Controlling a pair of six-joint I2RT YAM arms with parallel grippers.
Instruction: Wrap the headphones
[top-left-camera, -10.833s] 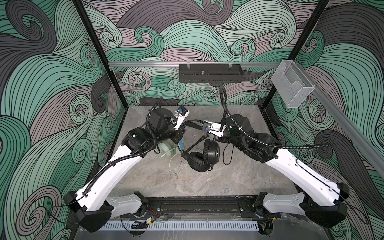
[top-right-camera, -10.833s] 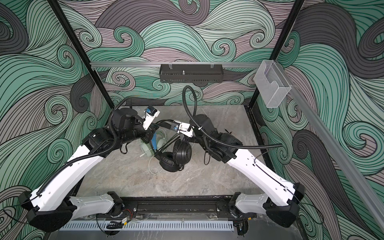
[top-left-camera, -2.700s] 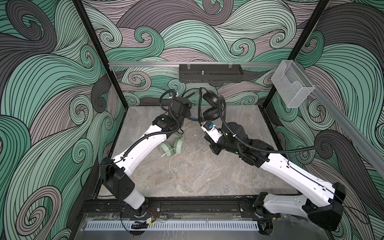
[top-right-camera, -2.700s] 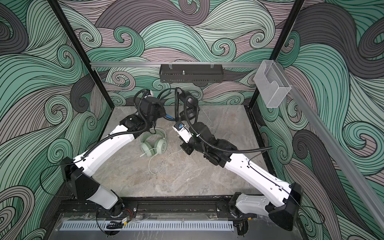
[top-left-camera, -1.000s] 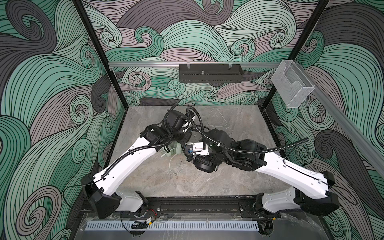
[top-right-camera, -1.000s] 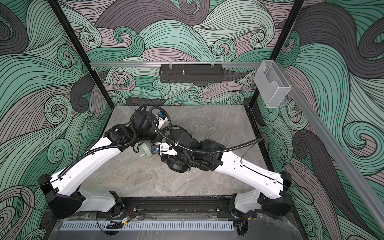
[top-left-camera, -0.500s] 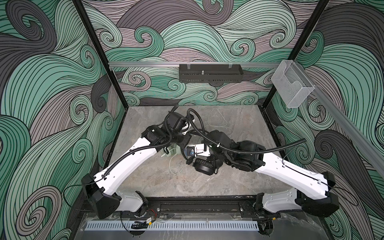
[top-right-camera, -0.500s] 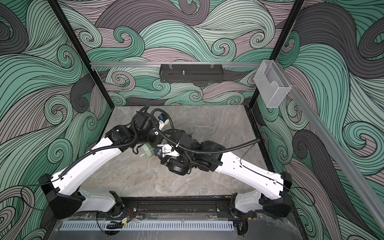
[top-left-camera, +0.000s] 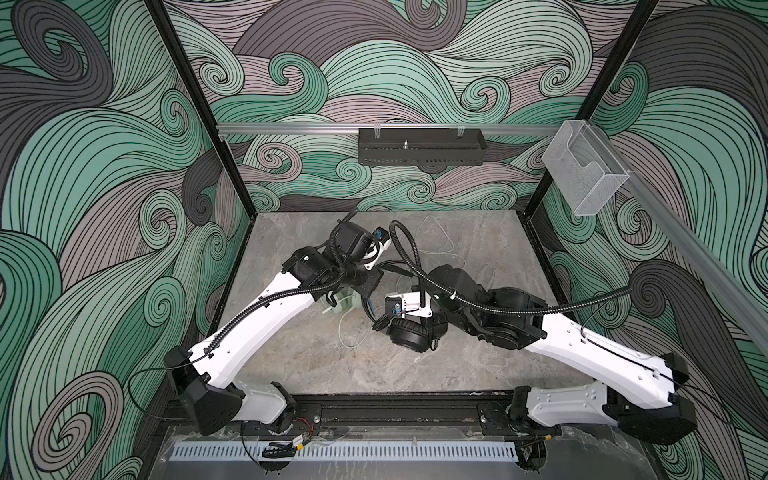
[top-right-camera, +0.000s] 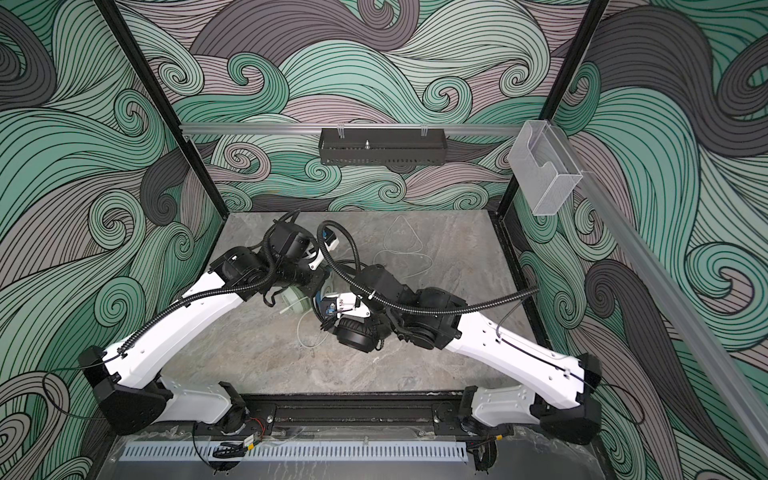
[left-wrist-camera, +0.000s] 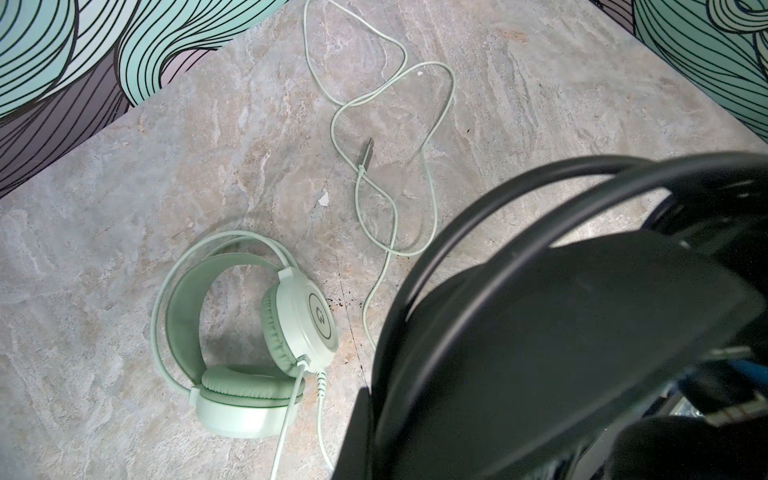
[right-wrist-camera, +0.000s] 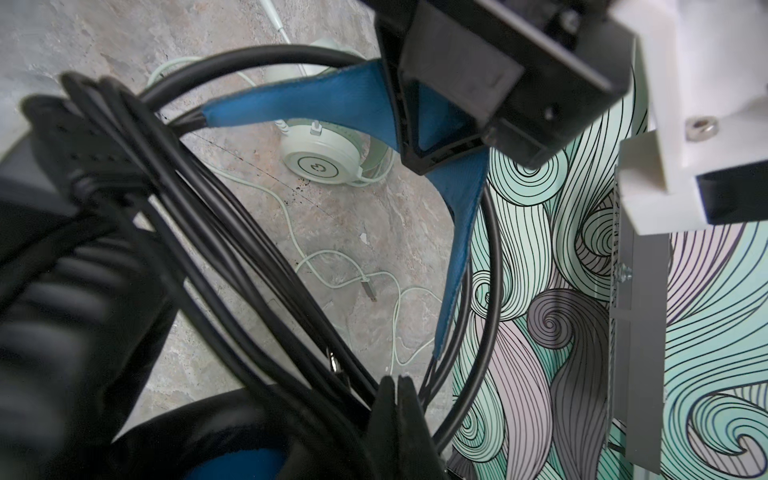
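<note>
We see the black headset (top-left-camera: 409, 334) (top-right-camera: 355, 334) just below the middle of both top views, between the two arms. The left claw (right-wrist-camera: 419, 158) comes in from the upper middle of the right wrist view and pinches the headset's blue inner band. In the left wrist view the black band (left-wrist-camera: 540, 311) fills the lower right.

The right claw (right-wrist-camera: 399, 386) rises from the bottom edge of its own wrist view with its fingers pressed together. Strands of black cable (right-wrist-camera: 187, 195) run from the upper left down to the fingertips; we cannot tell whether one is caught between them.

The green headset (top-left-camera: 343, 301) (top-right-camera: 293, 303) (left-wrist-camera: 303, 316) lies on the table (top-left-camera: 374, 365), just left of the black one in both top views and partly under the left arm. Its white cable (left-wrist-camera: 365, 309) trails loose in loops toward the upper middle of the table.
</note>
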